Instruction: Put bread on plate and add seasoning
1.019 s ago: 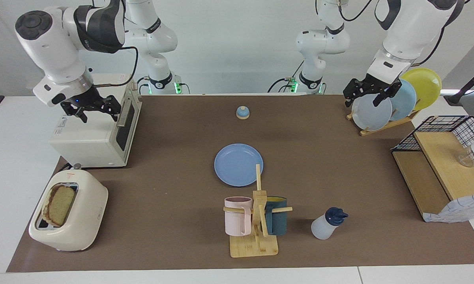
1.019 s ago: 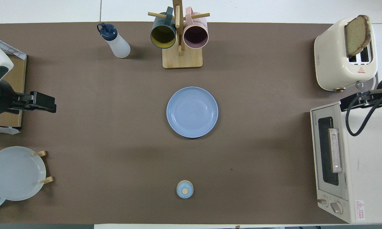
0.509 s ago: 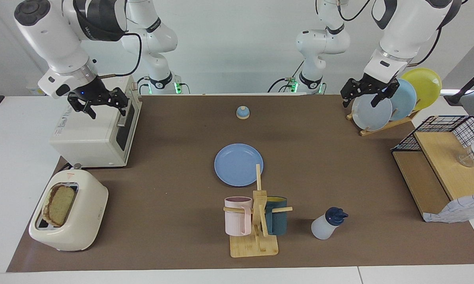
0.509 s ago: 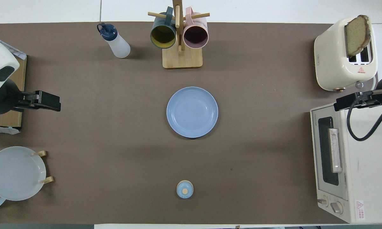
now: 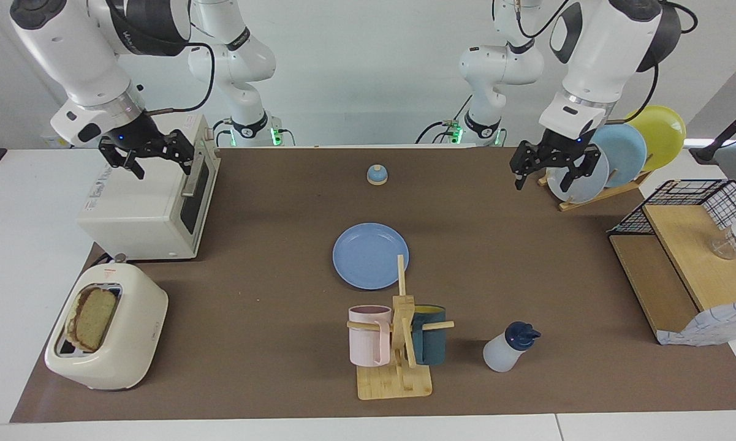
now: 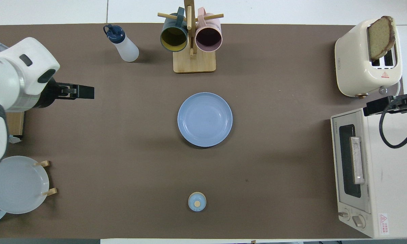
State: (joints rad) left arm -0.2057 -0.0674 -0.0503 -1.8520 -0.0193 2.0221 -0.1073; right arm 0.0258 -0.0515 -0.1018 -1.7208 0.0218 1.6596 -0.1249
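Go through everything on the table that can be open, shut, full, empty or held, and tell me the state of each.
bread: standing in the toaster slot, not held
toaster: loaded with one slice
plate: flat on the mat, empty
seasoning: upright, cap closed, untouched
oven: door shut
mugs: hung on the wooden tree
left gripper: open, empty, raised by the plate rack
right gripper: open, empty, over the oven

bread (image 5: 91, 317) in toaster (image 5: 107, 334), plate (image 5: 370, 255) mid-table, seasoning (image 5: 507, 348) beside mug rack (image 5: 398, 343)
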